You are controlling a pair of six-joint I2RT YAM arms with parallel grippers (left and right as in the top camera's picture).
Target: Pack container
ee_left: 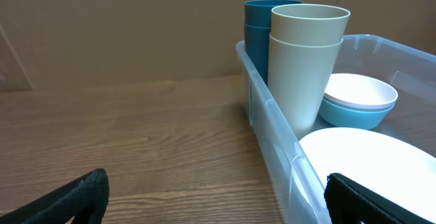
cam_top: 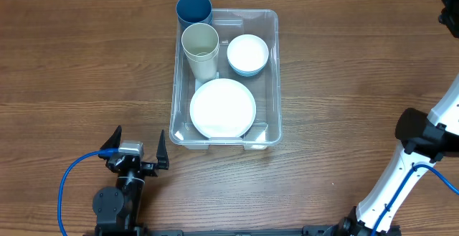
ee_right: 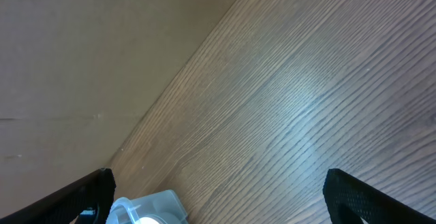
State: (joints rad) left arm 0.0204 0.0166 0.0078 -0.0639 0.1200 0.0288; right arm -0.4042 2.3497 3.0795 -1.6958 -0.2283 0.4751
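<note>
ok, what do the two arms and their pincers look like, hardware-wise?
Left arm: black housings, a silver block behind the black left pincer, and a blue cable looping out to one side. Right arm: white links with black joints and a second blue cable along it. The right pincer has black fingers with a rough matte surface. No readable markings.

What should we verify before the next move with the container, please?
1. The left fingers are open with nothing held: ok.
2. The right fingers are open with nothing held: ok.
3. Both arms are away from the container: ok.
4. The white plate lies flat in the container: ok.
5. The beige cups and the bowls sit upright inside: ok.
6. The blue cups are fully inside the far corner: cannot tell.
</note>
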